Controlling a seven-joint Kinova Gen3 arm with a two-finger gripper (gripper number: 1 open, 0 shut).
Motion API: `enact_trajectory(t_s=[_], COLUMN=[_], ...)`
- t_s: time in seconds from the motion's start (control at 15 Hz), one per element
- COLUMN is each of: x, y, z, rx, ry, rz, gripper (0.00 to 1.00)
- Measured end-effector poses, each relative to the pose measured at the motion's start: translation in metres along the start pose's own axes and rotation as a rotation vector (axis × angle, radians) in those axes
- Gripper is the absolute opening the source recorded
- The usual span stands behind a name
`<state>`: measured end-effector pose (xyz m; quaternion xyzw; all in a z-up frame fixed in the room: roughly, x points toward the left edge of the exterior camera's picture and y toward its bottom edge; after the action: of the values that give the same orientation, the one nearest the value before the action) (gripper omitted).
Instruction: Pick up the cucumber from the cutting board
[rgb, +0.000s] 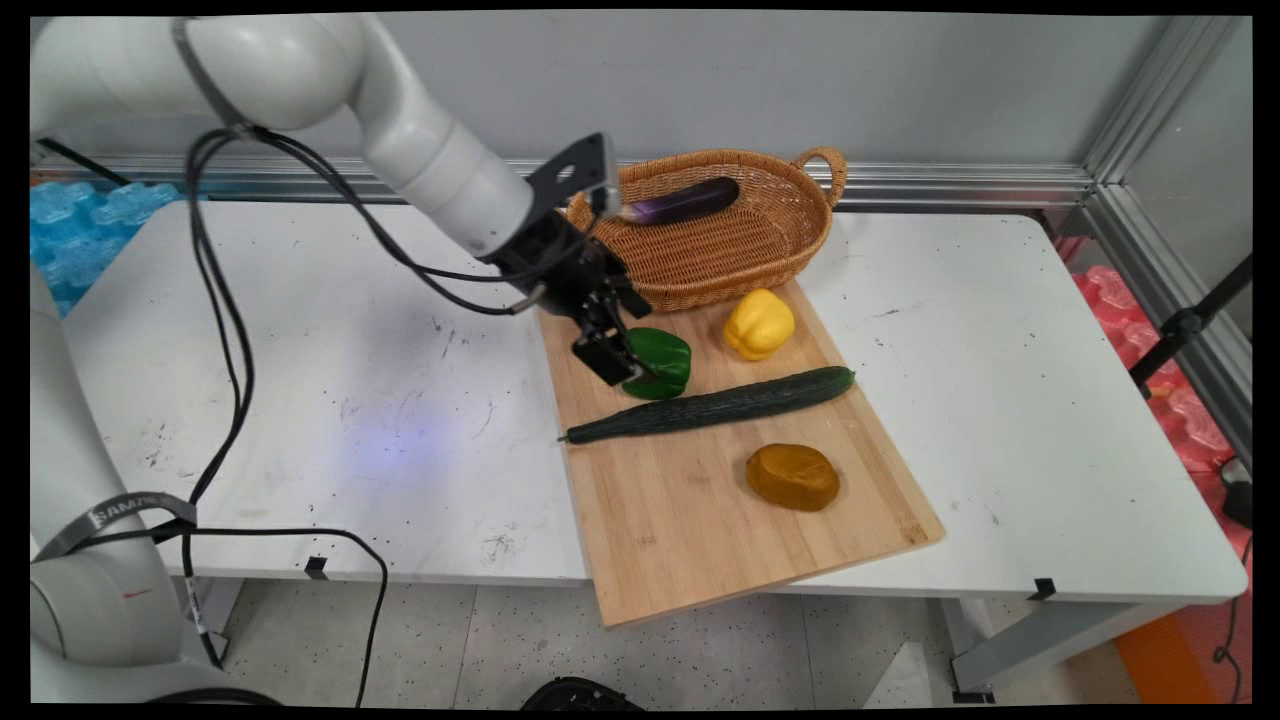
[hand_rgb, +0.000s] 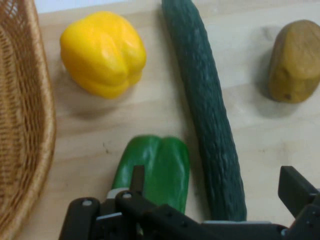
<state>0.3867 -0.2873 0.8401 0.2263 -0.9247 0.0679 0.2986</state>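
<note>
- Gripper (rgb: 622, 362) low over the wooden cutting board (rgb: 700, 510), at the board's left side, near the basket end.
- Jaws spread wide; in the hand view one finger (hand_rgb: 136, 181) is above the green pepper (hand_rgb: 157, 172), the other finger (hand_rgb: 296, 189) stands well off on the far side of the cucumber (hand_rgb: 207, 107). Pepper and the cucumber's near end both sit below the fingers; nothing clamped.
- Green pepper (rgb: 660, 362) just beside the cucumber (rgb: 715, 405), which lies diagonally across the board.
- Yellow pepper (rgb: 758, 323) near the wicker basket (rgb: 740, 250), apart from the green pepper.
- Brown potato (rgb: 792, 476) on the board's right half, on the near side of the cucumber.
- Purple eggplant (rgb: 685, 201) inside the basket, which stands at the board's far end on the white table (rgb: 300, 400).
</note>
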Motion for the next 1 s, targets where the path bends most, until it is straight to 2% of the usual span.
enact_trajectory(t_s=[0.33, 1.0], x=[0.017, 0.038], y=[0.002, 0.007], z=[0.032, 0.092], rx=[-0.011, -0.021], ry=[-0.005, -0.049], rz=[0.003, 0.000], gripper=[1.00, 1.00])
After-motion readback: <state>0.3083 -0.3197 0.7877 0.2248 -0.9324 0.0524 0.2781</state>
